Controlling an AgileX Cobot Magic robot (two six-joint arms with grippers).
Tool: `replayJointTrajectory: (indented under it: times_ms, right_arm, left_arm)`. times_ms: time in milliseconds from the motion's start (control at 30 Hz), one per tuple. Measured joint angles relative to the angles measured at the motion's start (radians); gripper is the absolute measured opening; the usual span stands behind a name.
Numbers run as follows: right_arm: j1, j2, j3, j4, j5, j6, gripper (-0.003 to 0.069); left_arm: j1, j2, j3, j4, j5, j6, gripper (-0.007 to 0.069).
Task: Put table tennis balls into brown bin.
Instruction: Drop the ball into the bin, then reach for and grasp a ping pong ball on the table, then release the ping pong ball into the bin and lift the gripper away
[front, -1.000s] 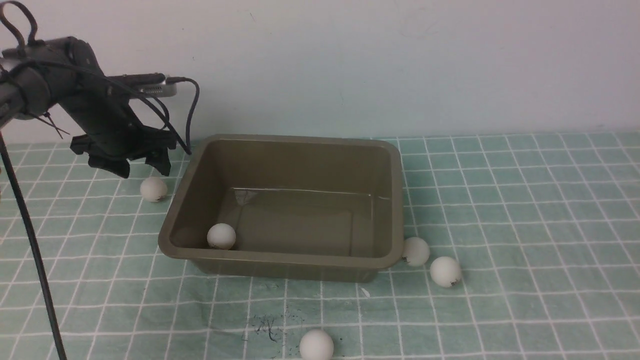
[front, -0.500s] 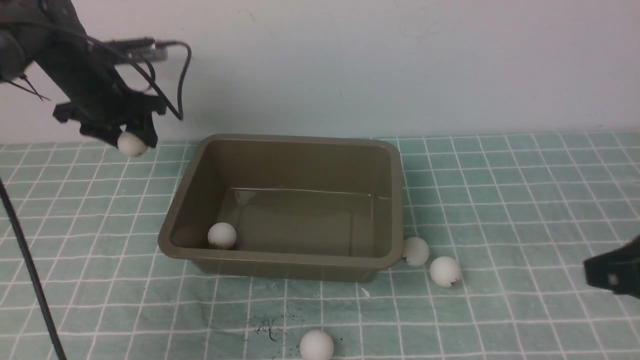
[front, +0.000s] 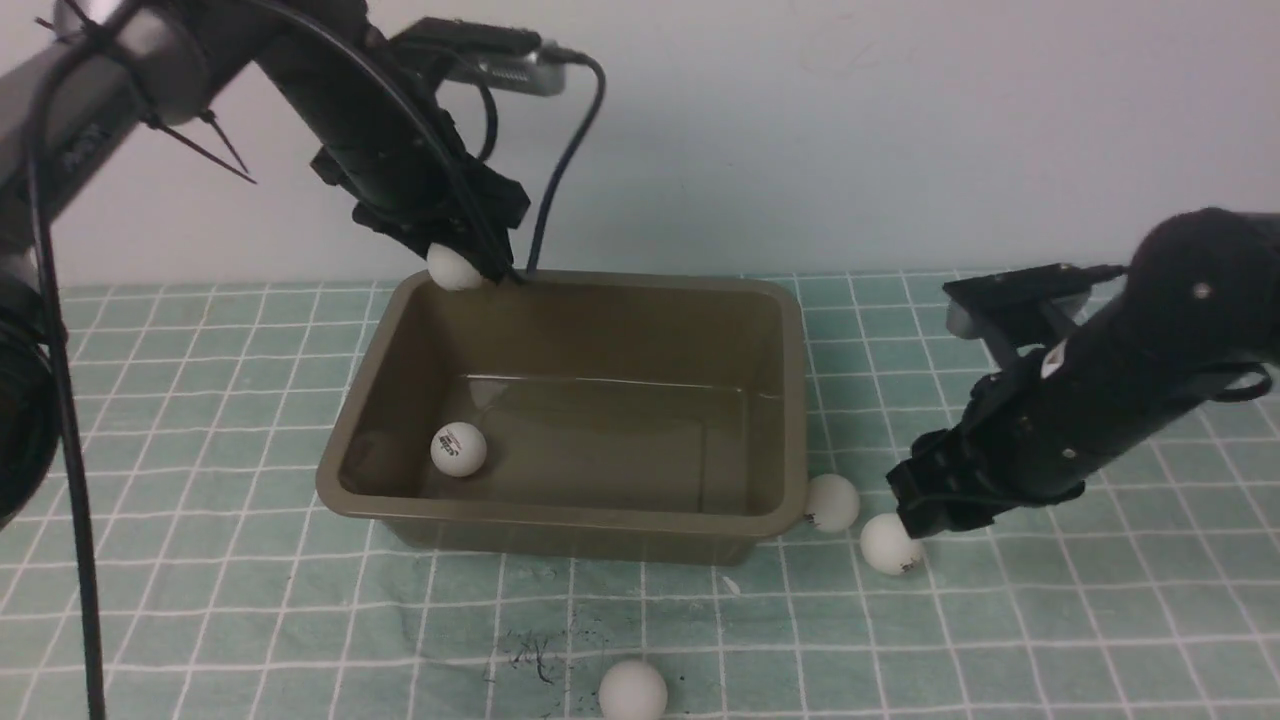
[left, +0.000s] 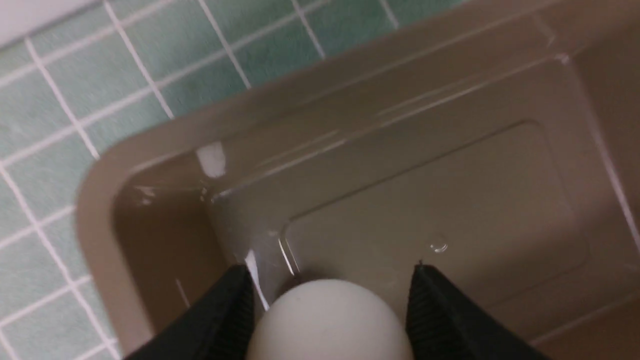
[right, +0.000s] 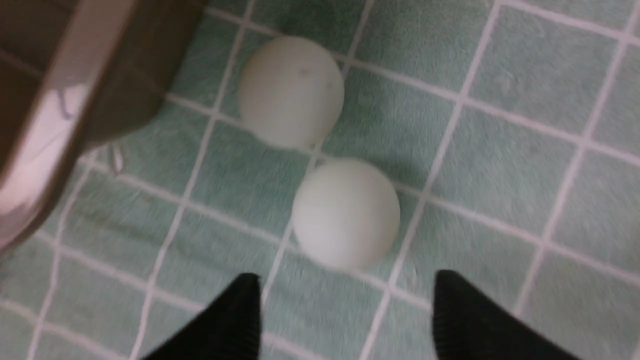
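The brown bin (front: 575, 515) sits mid-table and holds one table tennis ball (front: 458, 449) near its front left. My left gripper (front: 462, 262) hangs over the bin's back left corner (left: 100, 170), shut on a second ball (front: 452, 268) (left: 327, 320). Two balls lie by the bin's front right corner, one against it (front: 832, 502) (right: 291, 91), one farther out (front: 890, 544) (right: 346, 212). My right gripper (front: 915, 520) (right: 345, 290) hovers open just above the outer one. A fifth ball (front: 632, 690) lies at the front edge.
A teal cloth with a white grid (front: 1050, 620) covers the table. A pale wall (front: 800, 130) rises behind the bin. Small dark scuffs (front: 535, 650) mark the cloth in front of the bin.
My left gripper closed on the ball left of the bin, lifted it and carried it right over the bin's back left corner. My right arm came in from the right. The ball inside the bin rolled slightly.
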Motion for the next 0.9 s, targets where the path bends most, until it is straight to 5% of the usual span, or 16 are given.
replayJointTrajectory:
  times_ms: [133,200,267,300,333,400,467,733,900]
  right_arm:
    - [0.007,0.111,-0.068,0.0,-0.003,0.0,0.0568]
    - [0.01,0.169,-0.091,-0.004,-0.005,0.001,0.0585]
    - [0.01,0.201,-0.094,-0.007,-0.006,0.002,0.0524]
    - [0.01,0.203,-0.094,-0.008,-0.006,0.002,0.0524]
    - [0.01,0.213,-0.094,-0.012,0.008,-0.001,0.0421]
    - [0.009,0.207,-0.094,-0.027,0.03,-0.001,0.0342]
    - [0.005,0.181,-0.094,-0.042,0.059,0.011,0.0363]
    - [0.039,-0.088,-0.114,0.114,-0.013,-0.004,0.0363]
    - [0.109,-0.027,-0.242,0.191,-0.059,-0.104,0.0367]
  left_arm:
    - [-0.032,0.002,0.002,0.056,0.0,-0.054,0.0496]
    - [-0.036,-0.027,0.007,0.08,0.0,-0.129,0.0395]
    - [-0.035,-0.078,0.024,0.092,0.0,-0.16,0.0215]
    - [-0.035,-0.085,0.024,0.092,0.0,-0.16,0.0215]
    - [-0.034,-0.147,0.069,0.094,-0.002,-0.168,0.0104]
    - [-0.037,-0.234,0.145,0.092,-0.003,-0.174,0.0035]
    - [-0.049,-0.341,0.26,0.091,-0.003,-0.177,0.0007]
    - [-0.2,-0.591,0.79,-0.004,-0.062,-0.14,0.0022]
    - [-0.303,-0.559,0.946,-0.039,-0.275,-0.101,0.0191]
